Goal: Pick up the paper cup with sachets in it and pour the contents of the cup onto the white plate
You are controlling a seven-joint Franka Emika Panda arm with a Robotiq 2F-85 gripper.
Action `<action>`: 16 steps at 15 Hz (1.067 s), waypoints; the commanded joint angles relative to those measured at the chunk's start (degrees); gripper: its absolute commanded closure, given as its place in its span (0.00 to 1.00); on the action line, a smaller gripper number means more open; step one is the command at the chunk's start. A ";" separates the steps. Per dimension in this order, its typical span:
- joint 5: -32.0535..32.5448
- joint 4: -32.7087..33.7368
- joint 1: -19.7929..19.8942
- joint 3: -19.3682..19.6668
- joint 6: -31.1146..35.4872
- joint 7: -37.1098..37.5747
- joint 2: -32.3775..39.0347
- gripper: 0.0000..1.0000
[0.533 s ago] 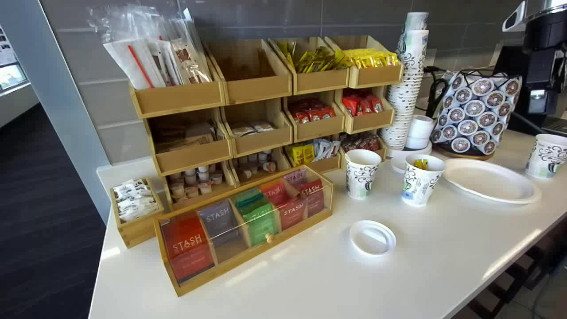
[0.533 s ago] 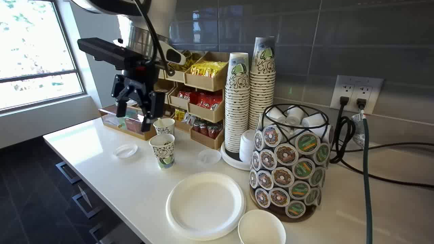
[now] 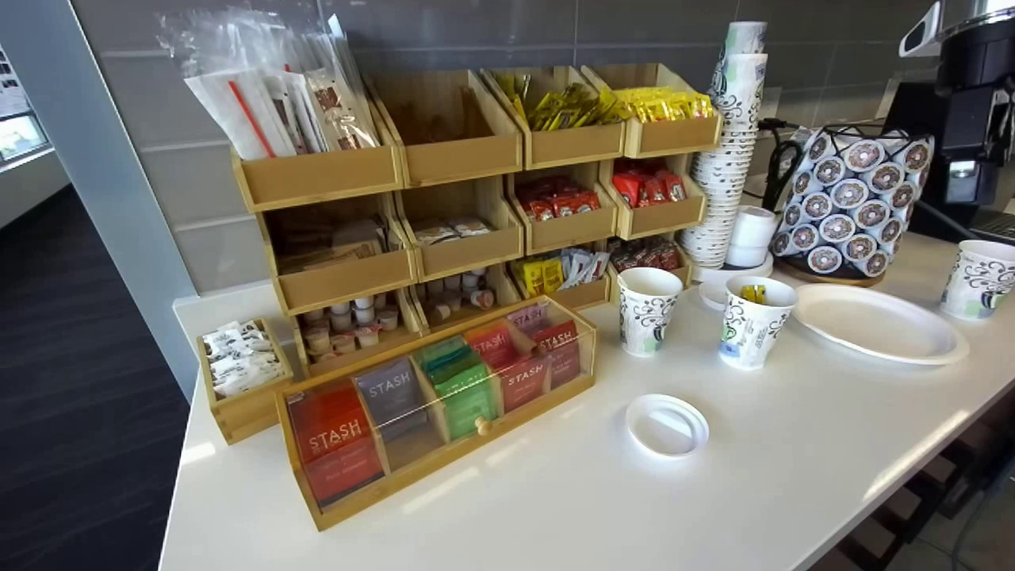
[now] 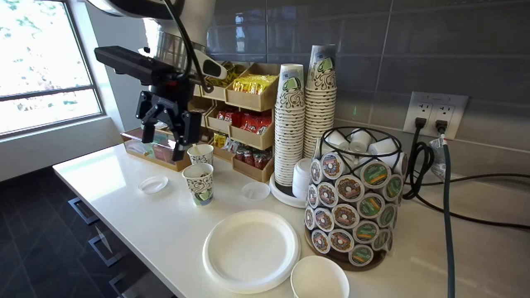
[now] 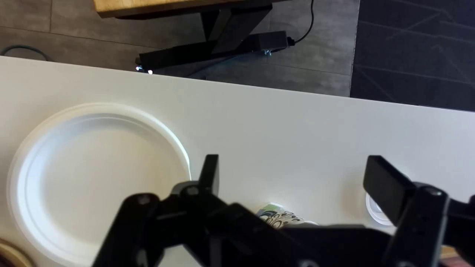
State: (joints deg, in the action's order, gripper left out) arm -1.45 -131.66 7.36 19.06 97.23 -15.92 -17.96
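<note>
Free counter (image 3: 856, 404) fronts the plate (image 3: 880, 323), pod rack (image 3: 852, 202) behind.

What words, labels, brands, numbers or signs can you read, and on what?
"STASH": on packets of several colours in the clear-lidded wooden box; their smaller print is unreadable.
Yellow sachets and red sachets in the bins: print too small.
Pods: lid labels too small and blurred.
Paper cup with sachets: scroll pattern; no words I can read.
Wall outlet: markings too small.
No number or sign reads clearly.
</note>
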 commanded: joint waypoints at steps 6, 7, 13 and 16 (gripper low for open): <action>-0.71 -0.63 1.17 -1.93 2.42 -0.03 0.03 0.00; -1.61 -1.40 0.85 -2.44 3.52 0.33 -0.03 0.00; -6.04 -8.06 -0.31 -6.37 15.63 4.09 0.06 0.00; -9.66 -11.71 -1.20 -7.99 25.56 5.70 0.43 0.00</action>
State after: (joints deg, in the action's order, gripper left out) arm -7.49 -139.71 6.89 12.19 115.16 -11.84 -17.51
